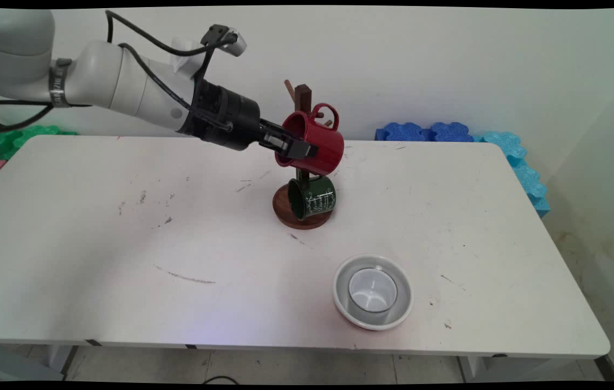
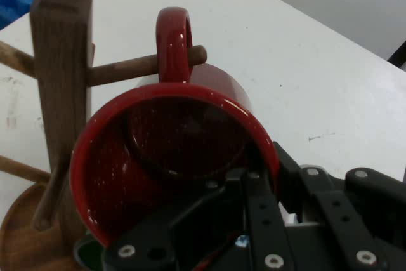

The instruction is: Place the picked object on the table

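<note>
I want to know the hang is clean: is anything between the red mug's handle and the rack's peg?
Nothing visible: the red mug's handle already loops the peg, with the hand gripping the rim.

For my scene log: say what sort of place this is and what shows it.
Probably a robot test room, not a kitchen: a scuffed white table against a bare wall, foam mats on the floor, and a gripper holding a red mug at a mug tree.
</note>
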Tool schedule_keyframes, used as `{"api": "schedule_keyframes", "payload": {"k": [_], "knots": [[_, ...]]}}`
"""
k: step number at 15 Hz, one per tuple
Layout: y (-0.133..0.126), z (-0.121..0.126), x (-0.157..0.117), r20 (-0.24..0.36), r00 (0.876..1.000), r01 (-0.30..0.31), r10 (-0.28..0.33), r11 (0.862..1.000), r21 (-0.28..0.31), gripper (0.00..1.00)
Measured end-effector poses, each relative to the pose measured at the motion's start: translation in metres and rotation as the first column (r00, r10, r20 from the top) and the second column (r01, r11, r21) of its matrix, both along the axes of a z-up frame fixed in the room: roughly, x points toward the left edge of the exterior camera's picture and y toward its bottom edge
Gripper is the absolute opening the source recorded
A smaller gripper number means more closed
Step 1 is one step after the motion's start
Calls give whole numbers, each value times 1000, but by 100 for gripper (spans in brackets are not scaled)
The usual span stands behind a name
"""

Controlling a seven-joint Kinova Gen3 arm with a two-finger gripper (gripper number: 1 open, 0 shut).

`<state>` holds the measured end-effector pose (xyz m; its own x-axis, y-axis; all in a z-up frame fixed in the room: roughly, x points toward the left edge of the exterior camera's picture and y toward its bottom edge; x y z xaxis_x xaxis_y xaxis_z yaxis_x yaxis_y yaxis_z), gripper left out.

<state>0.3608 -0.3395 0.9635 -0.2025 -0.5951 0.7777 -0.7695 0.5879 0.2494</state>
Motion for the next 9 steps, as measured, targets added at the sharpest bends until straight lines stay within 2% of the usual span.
{"api": "schedule_keyframes", "payload": {"k": [9], "knots": [[11, 9, -4, -5, 1000, 21, -21, 1000, 4, 0]]}}
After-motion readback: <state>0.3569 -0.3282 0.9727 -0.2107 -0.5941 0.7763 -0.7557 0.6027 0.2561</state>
